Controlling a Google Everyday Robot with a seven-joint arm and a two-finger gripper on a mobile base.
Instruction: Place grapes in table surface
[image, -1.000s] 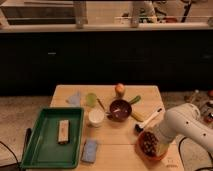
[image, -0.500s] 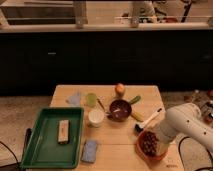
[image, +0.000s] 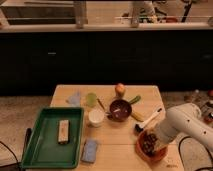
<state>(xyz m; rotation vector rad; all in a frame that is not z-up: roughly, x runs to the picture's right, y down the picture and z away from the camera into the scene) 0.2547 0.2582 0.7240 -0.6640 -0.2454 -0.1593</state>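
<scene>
Robot gripper (image: 151, 140) lowered over dark grapes (image: 148, 146) in an orange bowl (image: 143, 153) at the front right corner of a wooden table

The table surface (image: 117, 142) is light tan planks with visible seams. The smooth, rounded white arm (image: 182, 122) reaches in from the right, its gripper right at the bowl; I cannot tell whether the claw is wide, narrow or holding anything. The grapes are a clump of small, round, dark berries inside the shallow bowl. On the left lies a rectangular green plastic tray (image: 42, 150) holding a tan block (image: 63, 131). Mid-table stand a white cup (image: 96, 118), a pale green cup (image: 91, 99), a round purple bowl (image: 120, 109) and a red-yellow apple (image: 120, 89)
</scene>
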